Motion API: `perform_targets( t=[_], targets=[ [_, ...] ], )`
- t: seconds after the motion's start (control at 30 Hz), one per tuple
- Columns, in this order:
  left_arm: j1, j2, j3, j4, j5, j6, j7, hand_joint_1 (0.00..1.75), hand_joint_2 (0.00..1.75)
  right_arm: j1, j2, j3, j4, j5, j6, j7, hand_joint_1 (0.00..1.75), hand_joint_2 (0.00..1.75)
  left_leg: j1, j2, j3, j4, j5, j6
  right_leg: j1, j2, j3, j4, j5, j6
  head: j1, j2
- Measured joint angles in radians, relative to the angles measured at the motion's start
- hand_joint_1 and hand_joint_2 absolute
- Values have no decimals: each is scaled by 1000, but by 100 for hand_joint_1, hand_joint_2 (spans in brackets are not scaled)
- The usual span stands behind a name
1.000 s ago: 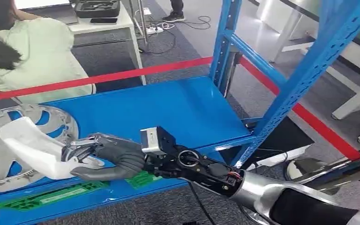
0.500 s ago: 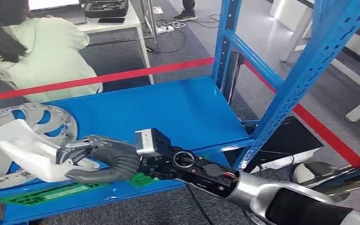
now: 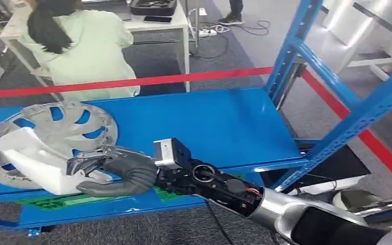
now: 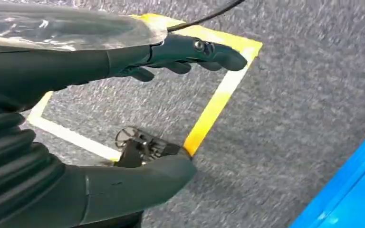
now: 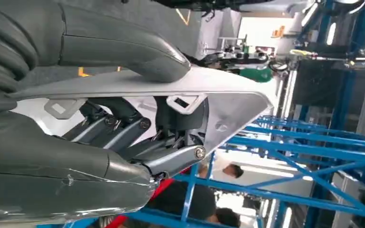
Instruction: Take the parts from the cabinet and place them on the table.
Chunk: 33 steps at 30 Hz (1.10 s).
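Note:
My right hand [image 3: 115, 172] grips a white plastic part [image 3: 33, 161] over the front edge of the blue cabinet shelf [image 3: 209, 122]. In the right wrist view the white part [image 5: 228, 102] lies clamped between the thumb and the dark fingers [image 5: 123, 130]. A silver wheel cover [image 3: 66, 127] lies on the shelf's left end, partly behind the white part. My left hand [image 4: 123, 114] hangs over grey carpet with its fingers apart and nothing in it.
Green flat parts [image 3: 66, 200] lie on the lower blue shelf under my right hand. Blue rack uprights [image 3: 357, 120] stand at the right. A red barrier tape [image 3: 132, 81] runs behind the shelf, and a person in a pale green top [image 3: 81, 46] sits beyond it.
The camera has turned, shifting the whole scene to the right. My right hand still holds the white part in the same grip.

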Motion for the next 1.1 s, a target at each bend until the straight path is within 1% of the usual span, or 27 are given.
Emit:
perform_targets(
  t=[0.03,0.07,0.1,0.17,0.2,0.23,0.27,0.3,0.37,0.4,0.43,0.47,0.5,0.53,0.57,0.6,0.63,0.7,0.73,0.77,0.87,0.9,0.93,0.97,1.03,1.07,1.1],
  targets=[
    [1,0,0,0,0,-1,0,0,175,2,0,0,1,0,0,0,175,175,-1,-7,0,0,-1,1,0,1,-32,64,-19,0,2,0],
    [1,0,0,0,-1,-1,0,0,175,5,0,0,2,0,0,0,175,175,-2,-17,1,0,-1,1,0,2,-48,87,-13,-2,3,0],
    [1,0,0,0,-3,-2,0,0,175,6,0,0,2,0,-2,0,175,175,-3,-26,3,1,-1,1,0,3,-38,57,17,-5,4,0],
    [0,-2,0,0,-5,-1,0,0,175,5,0,0,4,0,-2,0,175,175,-3,-48,9,1,-3,-1,1,12,35,-107,114,-16,8,0],
    [0,-3,0,0,-6,-2,0,0,175,5,0,-1,4,0,-2,1,175,175,-4,-56,12,1,-4,-3,2,31,78,-203,161,-23,12,0],
    [0,-5,0,0,-7,-2,0,0,175,5,0,-2,5,0,0,1,175,175,-2,-61,10,1,-5,-6,1,60,98,-243,151,-29,10,0],
    [0,-5,0,0,-7,-1,1,0,175,4,0,-2,5,0,0,1,175,175,-9,-70,4,9,-6,-12,0,54,100,-260,157,-25,4,0],
    [2,-7,0,0,-7,-1,2,0,175,6,0,-3,5,0,4,2,175,175,1,-75,1,5,-3,-18,8,51,98,-256,157,-27,5,0],
    [9,-8,0,0,-6,0,4,0,175,7,0,-3,6,0,8,2,175,175,1,-85,1,1,-2,-31,6,41,102,-264,161,-38,6,0],
    [9,-8,0,0,-6,0,4,0,175,7,0,-3,6,0,8,2,175,175,1,-85,1,1,-2,-31,6,41,102,-264,161,-38,6,0],
    [15,-8,0,0,-6,2,4,0,175,7,3,-3,6,0,9,2,175,175,0,-81,7,-1,-9,-39,-6,25,113,-280,167,-44,5,0],
    [12,-13,0,0,-7,1,4,0,175,6,4,-3,7,0,11,1,175,175,-1,-46,-27,73,-53,-47,-5,16,114,-282,168,-46,-12,0],
    [8,-13,0,0,-6,2,4,0,175,7,4,-3,8,0,11,0,175,175,1,-21,-82,180,-100,-54,-4,5,113,-282,167,-47,-24,0],
    [9,-13,0,0,-6,2,4,0,175,11,4,-3,10,0,12,1,175,175,3,-8,-126,265,-131,-59,-2,-4,112,-282,167,-48,-24,0],
    [10,-13,0,0,-6,2,4,0,175,13,4,-3,14,0,12,1,175,175,4,-1,-159,324,-145,-62,-1,-13,111,-281,166,-49,-25,0],
    [11,-15,0,0,-6,2,4,0,175,15,4,-3,15,0,13,1,175,175,5,2,-162,324,-133,-63,-1,-19,112,-281,165,-48,-25,0],
    [14,-15,0,0,-6,2,4,0,175,15,4,-3,15,0,14,1,175,175,6,5,-138,274,-98,-63,-1,-25,113,-281,164,-48,-25,0],
    [15,-14,0,0,-6,2,4,0,175,15,4,-3,15,0,14,1,175,175,7,23,-40,86,-14,-57,-2,-36,118,-281,162,-44,-27,0],
    [14,-14,0,0,-7,2,4,0,175,15,4,-3,15,0,14,2,175,175,6,45,-6,28,4,-54,0,-39,121,-281,160,-41,-27,0],
    [10,-14,0,0,-8,2,4,0,175,14,4,-3,15,0,14,2,175,175,-3,67,8,-10,4,-41,11,-44,121,-278,155,-33,-27,0],
    [10,-14,0,0,-13,0,4,0,175,14,5,-3,14,0,10,6,175,175,-5,38,1,-6,3,-24,10,-61,126,-281,152,-22,-19,0],
    [11,-14,0,0,-13,0,5,0,175,13,5,-3,14,0,9,8,175,175,0,32,4,-12,8,-16,9,-61,126,-277,146,-13,-18,0],
    [13,-14,0,0,-13,0,5,0,175,13,5,-4,14,0,8,8,175,175,3,26,5,-14,10,-12,3,-35,121,-255,130,-6,-16,0],
    [13,-14,0,0,-13,0,7,0,175,11,5,-4,14,0,7,8,175,175,3,19,5,-14,10,-5,4,-16,96,-201,92,-5,-15,0],
    [13,-13,0,0,-13,1,8,0,175,11,4,-5,15,0,5,9,175,175,1,5,4,-14,10,0,4,0,10,-12,3,-4,-3,0],
    [14,-13,0,0,-14,1,8,0,175,11,4,-5,15,0,5,9,175,175,0,-3,3,-13,10,0,4,2,-22,55,-18,-4,-2,0],
    [15,-13,0,0,-15,1,9,0,175,11,4,-5,15,-1,5,9,175,175,0,-13,4,-13,9,1,4,3,-35,77,-12,-4,0,0]
  ],
)
